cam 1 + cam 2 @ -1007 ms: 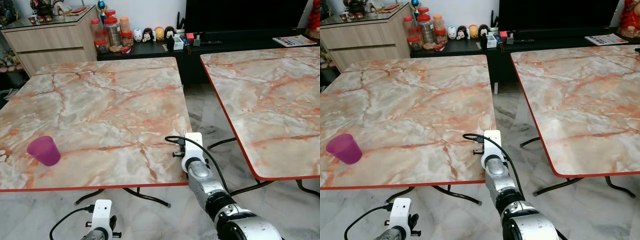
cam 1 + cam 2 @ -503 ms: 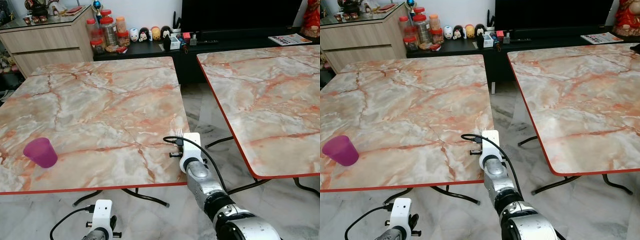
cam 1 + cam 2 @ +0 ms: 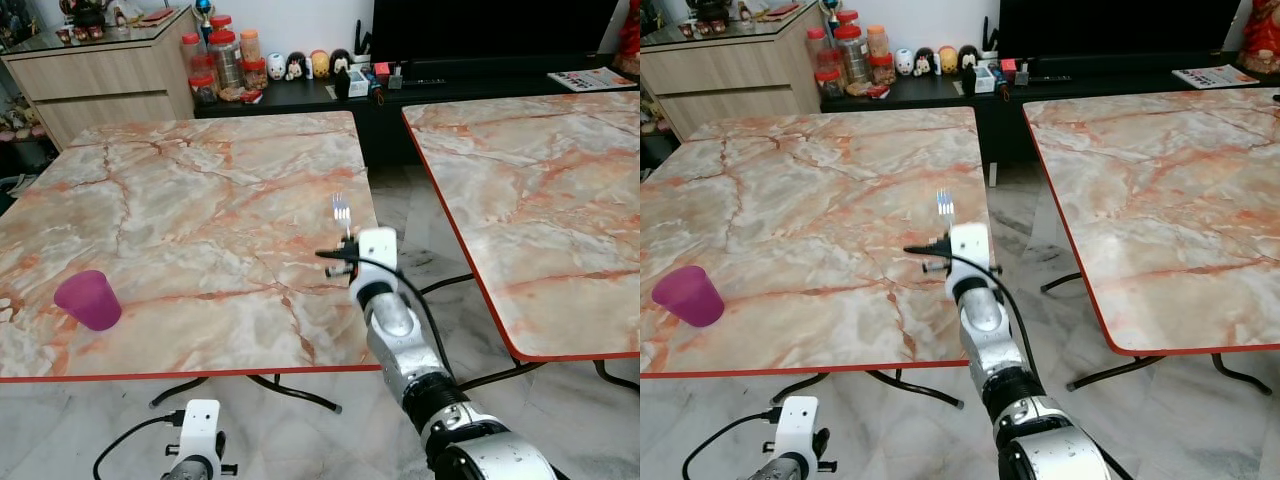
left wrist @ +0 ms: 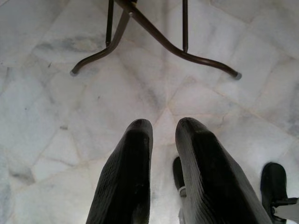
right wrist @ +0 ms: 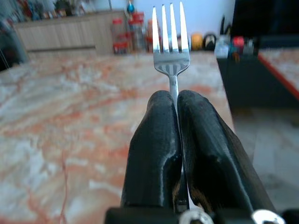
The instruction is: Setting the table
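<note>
Steel fork (image 5: 171, 51) is clamped between my right gripper (image 5: 176, 105) fingers, tines forward, above the marble table's (image 3: 200, 210) right edge; its handle is hidden inside the fingers. A purple cup (image 3: 89, 299) stands well apart near that table's left edge, and my left gripper (image 4: 163, 135) hangs below the table over the floor, fingers slightly apart.

No text, label, brand or number can be read; the print on the far jars (image 3: 225, 60) and magazine (image 3: 598, 79) is too small.

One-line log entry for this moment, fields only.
right gripper: shut on fork, above left table's right edge | left gripper: idle, low | purple cup: table, front-left
</note>
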Controlling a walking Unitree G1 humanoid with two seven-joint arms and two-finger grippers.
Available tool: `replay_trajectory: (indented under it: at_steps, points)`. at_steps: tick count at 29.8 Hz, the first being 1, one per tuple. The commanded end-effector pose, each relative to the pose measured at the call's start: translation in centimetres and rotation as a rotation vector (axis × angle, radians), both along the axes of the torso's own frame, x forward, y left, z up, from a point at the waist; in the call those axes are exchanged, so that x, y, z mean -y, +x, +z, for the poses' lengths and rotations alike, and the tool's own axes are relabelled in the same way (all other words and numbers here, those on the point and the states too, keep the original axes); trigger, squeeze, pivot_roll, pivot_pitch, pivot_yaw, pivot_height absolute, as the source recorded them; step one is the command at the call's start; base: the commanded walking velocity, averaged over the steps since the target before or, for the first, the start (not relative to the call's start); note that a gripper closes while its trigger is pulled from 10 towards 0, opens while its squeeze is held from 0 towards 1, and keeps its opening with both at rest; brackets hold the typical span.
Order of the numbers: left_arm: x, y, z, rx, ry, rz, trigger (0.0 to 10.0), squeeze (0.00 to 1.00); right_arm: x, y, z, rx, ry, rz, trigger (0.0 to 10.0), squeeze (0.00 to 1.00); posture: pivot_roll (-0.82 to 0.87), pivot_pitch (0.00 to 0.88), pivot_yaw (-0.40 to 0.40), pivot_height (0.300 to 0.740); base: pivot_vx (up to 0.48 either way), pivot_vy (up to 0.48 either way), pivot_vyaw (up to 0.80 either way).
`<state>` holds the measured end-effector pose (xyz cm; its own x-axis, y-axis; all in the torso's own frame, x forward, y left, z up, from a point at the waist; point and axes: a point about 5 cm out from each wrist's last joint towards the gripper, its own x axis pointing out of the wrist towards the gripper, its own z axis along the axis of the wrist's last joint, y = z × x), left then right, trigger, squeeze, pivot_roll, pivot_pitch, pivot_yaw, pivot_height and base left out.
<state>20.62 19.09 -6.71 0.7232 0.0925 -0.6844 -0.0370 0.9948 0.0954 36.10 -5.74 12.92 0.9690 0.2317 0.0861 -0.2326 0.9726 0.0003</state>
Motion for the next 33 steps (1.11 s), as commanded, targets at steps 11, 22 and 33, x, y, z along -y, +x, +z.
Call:
replay_trajectory:
  at_steps: [11,22,33]
  points:
    - [-0.2,-0.6,-0.4,-0.039,0.018,0.013,10.0,0.00,1.1,0.2,0.2,0.021,-0.017,-0.020,10.0,0.00,-0.01,0.000,0.044,0.740,0.000,-0.480,0.00]
    - [-0.3,-0.8,-0.5,-0.044,0.022,0.013,10.0,0.00,1.3,0.3,0.2,0.015,-0.026,-0.037,10.0,0.00,-0.01,0.000,0.050,0.740,0.000,-0.480,0.00]
    - [-0.4,-0.7,-0.4,-0.041,0.022,0.012,10.0,0.00,1.8,0.4,0.2,0.013,-0.021,-0.058,10.0,0.00,-0.01,0.000,0.054,0.740,0.000,-0.480,0.00]
